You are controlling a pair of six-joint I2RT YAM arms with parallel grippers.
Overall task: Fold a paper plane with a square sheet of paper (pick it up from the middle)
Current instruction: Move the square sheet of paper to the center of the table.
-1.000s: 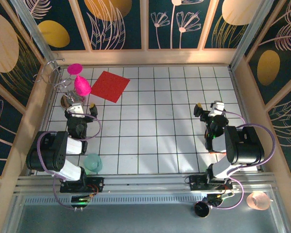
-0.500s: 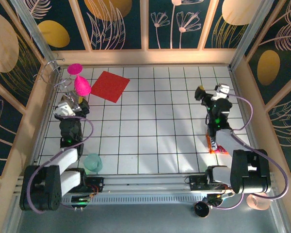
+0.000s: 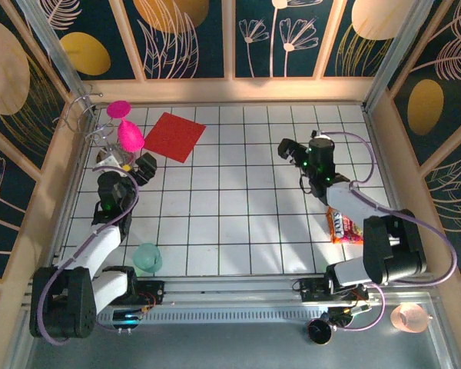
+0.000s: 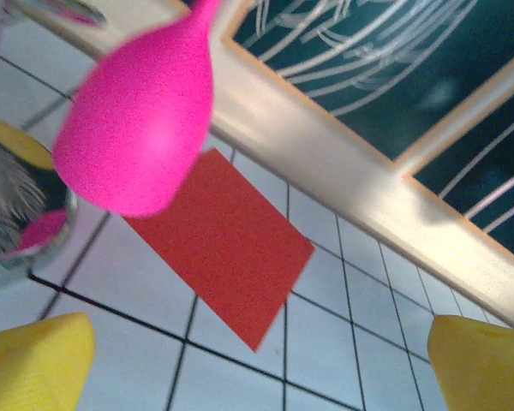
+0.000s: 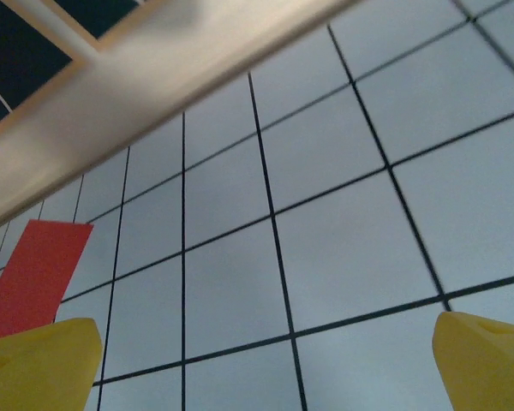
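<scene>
Yellow-tipped left hand (image 4: 257, 366) and right hand (image 5: 259, 361) gape wide, empty.

The square sheet of paper (image 4: 227, 244) is seen matt and smooth. The magenta goblet (image 4: 137, 128) is finished in smooth plastic.

Left gripper (image 3: 144, 166) and right gripper (image 3: 287, 151): both extended forward and turned inward toward the centre, jaws spread wide, holding nothing.
</scene>
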